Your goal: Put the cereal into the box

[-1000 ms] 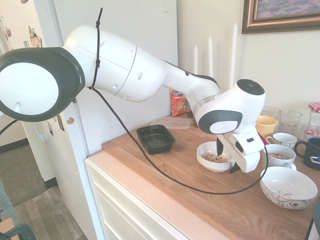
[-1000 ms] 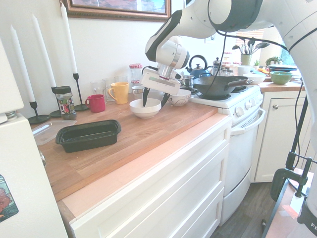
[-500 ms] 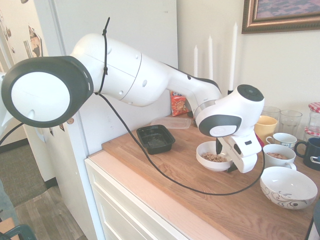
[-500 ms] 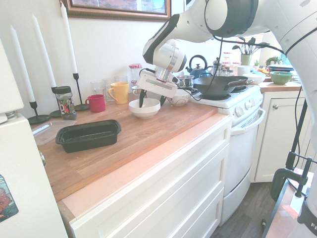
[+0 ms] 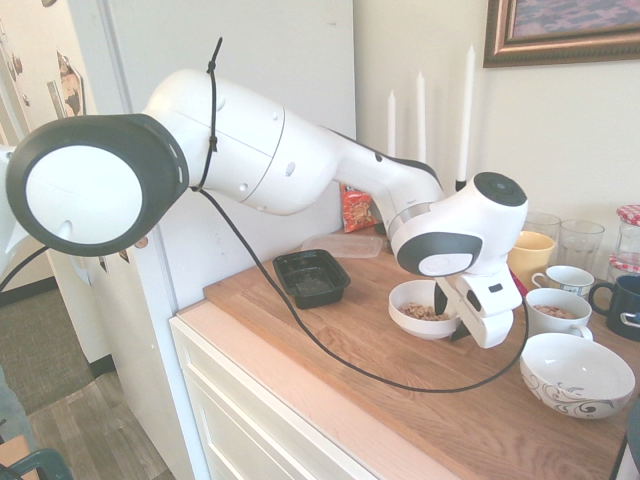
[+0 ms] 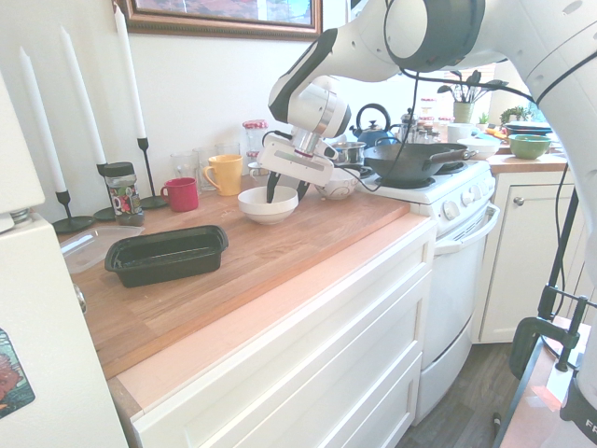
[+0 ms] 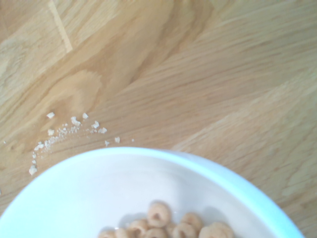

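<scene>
The cereal (image 5: 425,312) is a small heap of tan rings inside a white bowl (image 5: 412,322) on the wooden counter, and it also shows close up in the wrist view as cereal (image 7: 168,225) in the bowl (image 7: 124,188). My gripper (image 5: 450,315) points down at the bowl's rim on the side away from the box. One finger is inside the bowl and one outside, a gap still showing between them. In the second exterior view the gripper (image 6: 286,191) stands over the bowl (image 6: 268,210). The box (image 5: 312,277), a shallow black tray, sits empty farther along the counter (image 6: 168,254).
A clear lid (image 5: 343,244) and an orange snack bag (image 5: 355,205) lie behind the box. Cups, a yellow mug (image 5: 532,250) and a patterned bowl (image 5: 577,375) crowd the counter beyond the gripper. Candlesticks and a red mug (image 6: 181,194) line the wall; a stove with a pan (image 6: 410,161) adjoins.
The gripper has come down onto the bowl's rim and its fingers have drawn closer together. The bowl has shifted slightly toward the box.
</scene>
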Available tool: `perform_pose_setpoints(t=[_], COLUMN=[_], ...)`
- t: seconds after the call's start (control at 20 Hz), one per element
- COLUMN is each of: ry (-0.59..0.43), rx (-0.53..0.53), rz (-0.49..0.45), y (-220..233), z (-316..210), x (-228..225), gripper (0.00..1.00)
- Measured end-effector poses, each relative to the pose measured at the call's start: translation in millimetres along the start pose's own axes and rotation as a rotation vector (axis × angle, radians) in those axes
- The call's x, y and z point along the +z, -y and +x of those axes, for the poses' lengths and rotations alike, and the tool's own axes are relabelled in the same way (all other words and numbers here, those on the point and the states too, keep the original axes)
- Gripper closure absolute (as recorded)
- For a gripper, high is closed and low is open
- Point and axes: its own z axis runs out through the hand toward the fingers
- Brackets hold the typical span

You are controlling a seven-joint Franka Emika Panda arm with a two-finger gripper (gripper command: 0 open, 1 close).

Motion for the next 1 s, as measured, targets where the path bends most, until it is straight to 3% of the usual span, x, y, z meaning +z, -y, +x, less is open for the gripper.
perform_pose_setpoints(t=[1.0], ry=[-0.015], rx=[-0.014], rz=[-0.002], y=[11.9], z=[-13.7], x=[-1.0], gripper=[1.0])
